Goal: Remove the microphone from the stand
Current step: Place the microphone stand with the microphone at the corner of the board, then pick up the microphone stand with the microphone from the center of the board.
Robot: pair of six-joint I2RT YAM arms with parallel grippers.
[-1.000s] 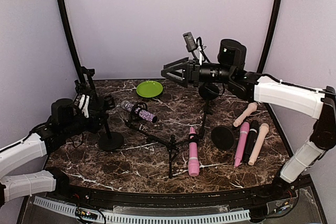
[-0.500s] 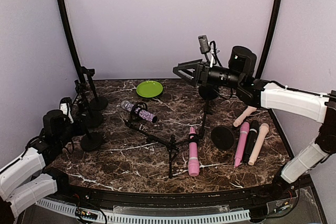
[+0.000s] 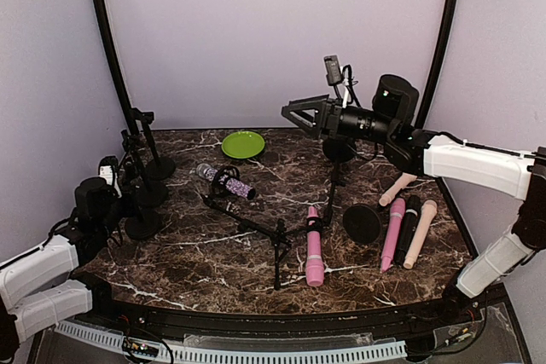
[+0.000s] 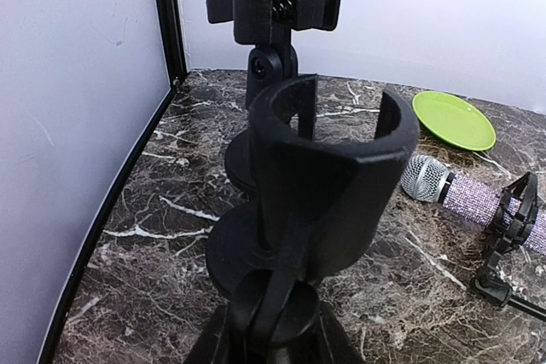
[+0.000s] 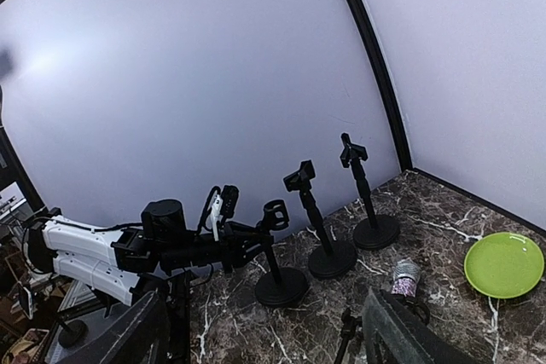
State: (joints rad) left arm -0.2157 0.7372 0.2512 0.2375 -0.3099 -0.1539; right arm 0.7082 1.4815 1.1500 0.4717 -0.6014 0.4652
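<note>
Three black round-based desk stands sit in a row along the left side of the dark marble table. My left gripper is low beside the nearest stand. In the left wrist view that stand's empty U-shaped clip fills the centre and its stem runs down between my fingers, which look closed on it. My right gripper hangs high above the far middle of the table with its fingers spread wide and nothing between them. The glittery purple microphone with a silver mesh head is left of centre, well apart from both grippers. It lies nearly level with its head pointing far-left, and it is still held in the black ring clip of a black rod-legged stand that sprawls across the middle of the table. A round lime-green plate lies beyond it at the far edge. Near the centre a pink microphone lies on the marble. To the right are a black disc base and then a pink, a black and a beige microphone side by side. Another beige one lies just beyond them.
</note>
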